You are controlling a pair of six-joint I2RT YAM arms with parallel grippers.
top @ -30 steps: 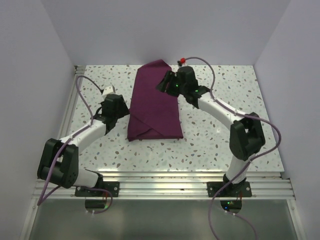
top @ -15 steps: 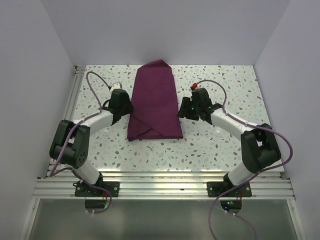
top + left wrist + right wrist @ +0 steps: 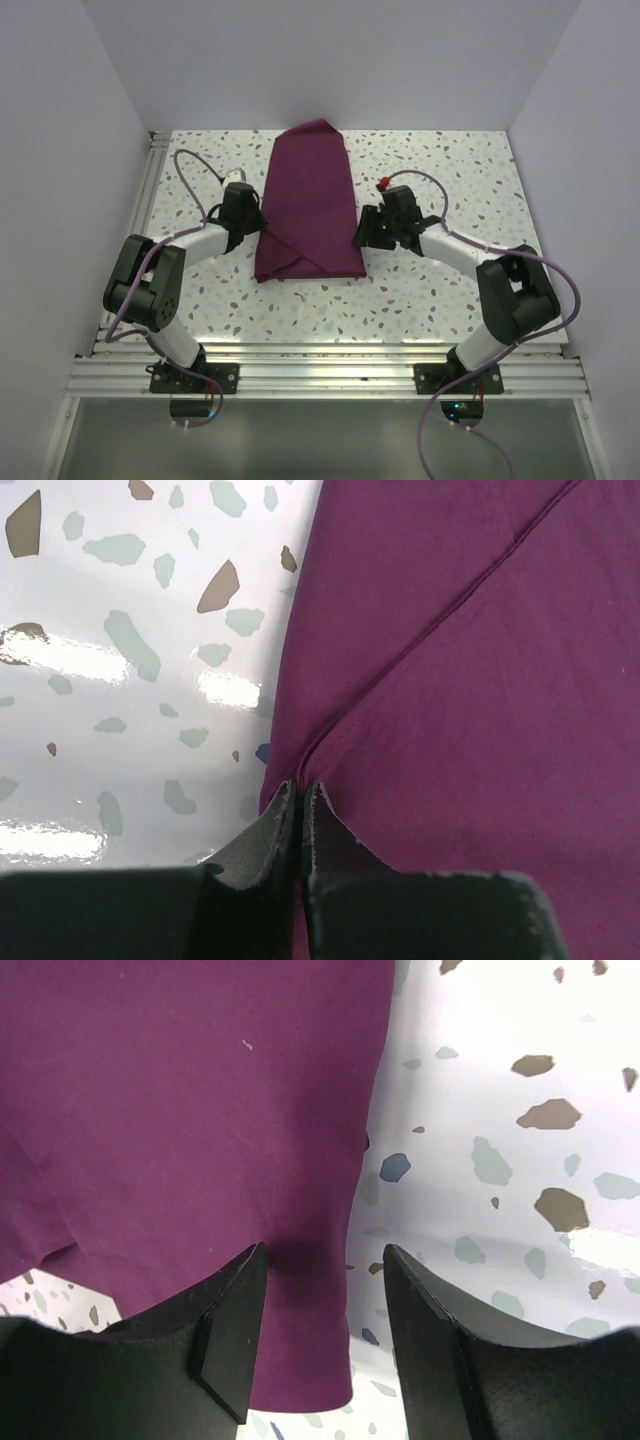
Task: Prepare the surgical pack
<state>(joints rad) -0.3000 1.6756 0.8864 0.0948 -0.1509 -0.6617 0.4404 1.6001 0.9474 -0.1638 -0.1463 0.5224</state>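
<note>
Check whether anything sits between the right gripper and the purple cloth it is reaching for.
Nothing visible does. The right gripper is open and straddles the right edge of the cloth, one finger over the fabric and the other over the table. The left gripper is shut on the opposite edge.

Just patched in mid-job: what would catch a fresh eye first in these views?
The deep purple surgical pack, a long folded bundle, lies on the speckled table between the arms. The left gripper is pinched shut on its left edge; the right gripper stands open at its right edge.
</note>
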